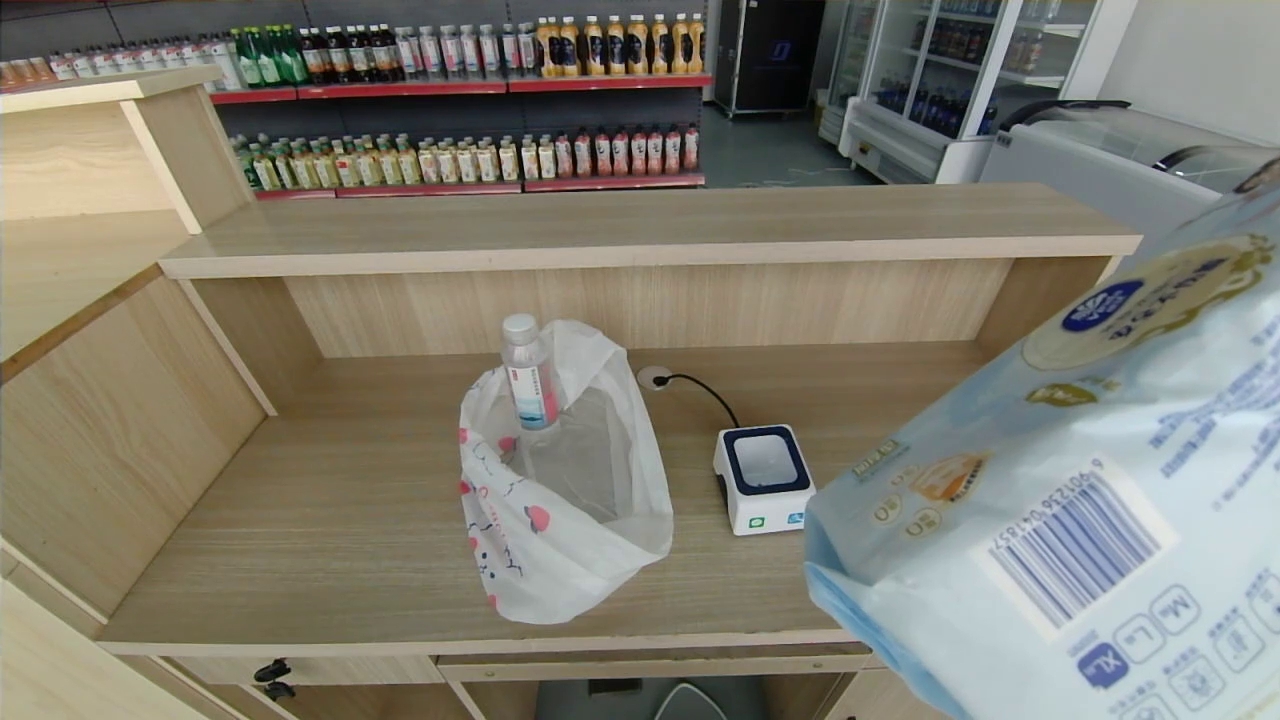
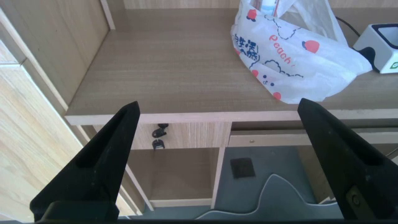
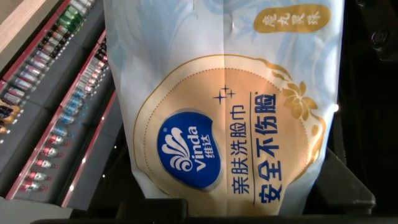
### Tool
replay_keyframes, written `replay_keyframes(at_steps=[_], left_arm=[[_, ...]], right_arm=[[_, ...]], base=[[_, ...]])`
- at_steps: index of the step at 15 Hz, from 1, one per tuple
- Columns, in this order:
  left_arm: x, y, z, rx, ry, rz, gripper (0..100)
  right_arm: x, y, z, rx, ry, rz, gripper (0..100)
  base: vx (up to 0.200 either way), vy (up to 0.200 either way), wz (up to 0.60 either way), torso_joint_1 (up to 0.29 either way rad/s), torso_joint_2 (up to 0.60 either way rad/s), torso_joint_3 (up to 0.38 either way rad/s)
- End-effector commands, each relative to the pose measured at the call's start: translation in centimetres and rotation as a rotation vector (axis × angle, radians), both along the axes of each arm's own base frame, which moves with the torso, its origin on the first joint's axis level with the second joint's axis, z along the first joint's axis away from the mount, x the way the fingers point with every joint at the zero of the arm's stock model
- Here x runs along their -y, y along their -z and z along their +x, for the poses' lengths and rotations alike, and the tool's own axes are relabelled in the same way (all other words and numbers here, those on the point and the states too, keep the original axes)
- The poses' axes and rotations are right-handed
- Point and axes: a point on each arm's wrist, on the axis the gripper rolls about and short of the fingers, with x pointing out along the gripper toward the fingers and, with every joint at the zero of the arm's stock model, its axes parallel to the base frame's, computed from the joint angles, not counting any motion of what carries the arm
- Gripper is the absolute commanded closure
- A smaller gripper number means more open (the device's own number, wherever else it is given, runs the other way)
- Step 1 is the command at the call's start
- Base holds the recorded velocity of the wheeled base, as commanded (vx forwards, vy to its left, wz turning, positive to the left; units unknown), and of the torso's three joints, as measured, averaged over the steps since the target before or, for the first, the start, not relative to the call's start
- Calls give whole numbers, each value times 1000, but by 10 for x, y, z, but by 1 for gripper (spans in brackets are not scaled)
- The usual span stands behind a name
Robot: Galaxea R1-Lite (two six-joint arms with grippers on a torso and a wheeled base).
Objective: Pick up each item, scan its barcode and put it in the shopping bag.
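A pale blue soft plastic pack [image 1: 1080, 480] is held aloft at the robot's right, clamped in the right gripper [image 3: 249, 208]. It is well apart from the small white box scanner with a dark window [image 1: 763, 478] on the light wooden counter [image 1: 330, 520]. Its black-and-white barcode panel [image 1: 1075, 545] is turned upward, so a turn down toward the scanner window is judged to be needed.

1 clear plastic water bottle with a white cap [image 1: 528, 375] stands upright inside the white plastic shopping bag with pink peach prints [image 1: 560, 500]. The bag's mouth is left open, presumably for the next item.

The left gripper [image 2: 219, 109] is held spread wide before the counter edge, with nothing between its 2 fingers.

A round blue emblem, gold ornament and size boxes are printed on the pack. A red-and-blue label is carried by the bottle.
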Motion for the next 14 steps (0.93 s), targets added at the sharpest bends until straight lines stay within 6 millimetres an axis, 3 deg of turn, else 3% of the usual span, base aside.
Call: replay_keyframes(at_steps=[1,3,5,6,7,10,14], left_arm=[[0,0,0,-1,1,0,0],[0,0,0,-1,-1,0,0],[0,0,0,-1,1,0,0],[0,0,0,-1,1,0,0],[0,0,0,-1,1,0,0],[0,0,0,-1,1,0,0],[0,0,0,-1,1,0,0]], right_arm=[[1,-1,-3,-7,-5,8,100],[5,-3,-4,-152,18,71,100],[9,13,9,-625,141,207,100],[10,15,10,-676,158,227,100],[21,21,8,-939,331,452,100],[43,31,4,-1208,641,970,100],[49,45,-1,-1462,706,1323,100]], base=[[0,0,0,0,0,0],[0,0,0,0,0,0],[0,0,0,0,0,0],[0,0,0,0,0,0],[0,0,0,0,0,0],[0,0,0,0,0,0],[0,0,0,0,0,0]])
